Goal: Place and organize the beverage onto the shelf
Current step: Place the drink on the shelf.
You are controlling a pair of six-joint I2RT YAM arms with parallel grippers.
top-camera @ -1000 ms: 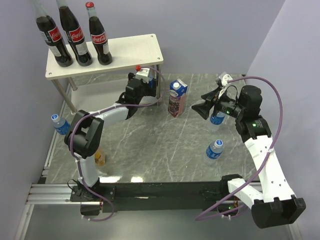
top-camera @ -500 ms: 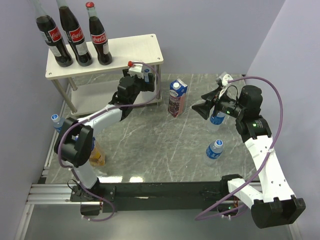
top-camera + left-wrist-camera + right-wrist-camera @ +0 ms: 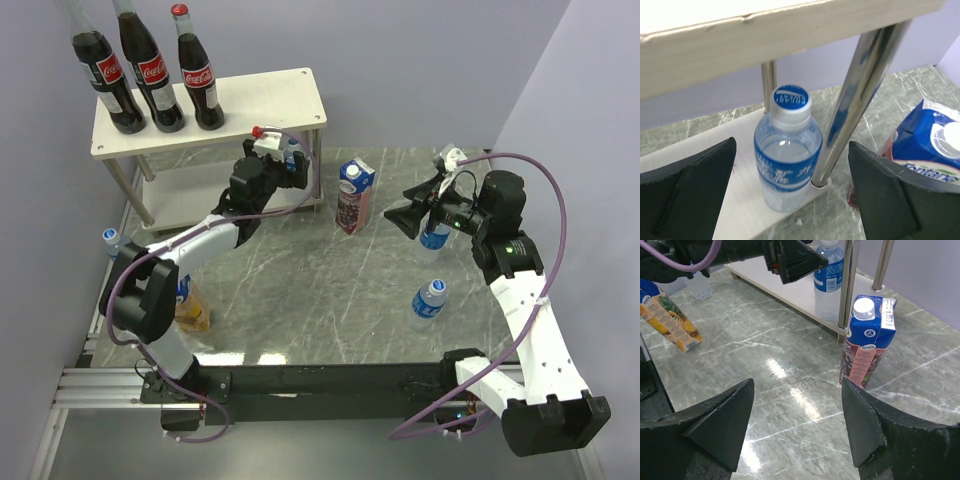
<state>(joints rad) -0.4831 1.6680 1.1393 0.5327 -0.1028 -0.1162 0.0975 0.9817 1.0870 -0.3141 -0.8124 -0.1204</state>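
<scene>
Left elbow has swung leftward; the left end effector (image 3: 791, 147) gapes wide, facing one water bottle (image 3: 787, 150) on the shelf's (image 3: 740, 25) lower board. Above, three cola bottles (image 3: 150, 70); on the counter (image 3: 300, 290), two cartons (image 3: 355, 195), three more waters (image 3: 428, 300). Right end effector (image 3: 797, 385) hovers parted, empty.

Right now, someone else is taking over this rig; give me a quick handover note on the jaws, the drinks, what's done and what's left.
Left gripper: open, jaws either side of a water bottle standing on the shelf's lower tier, not touching it.
Right gripper: open, empty, above the table, facing the upright purple carton.
Done: three cola bottles on the top tier, one water bottle below.
To do: three loose water bottles, the purple carton and the yellow carton, all on the table.
</scene>
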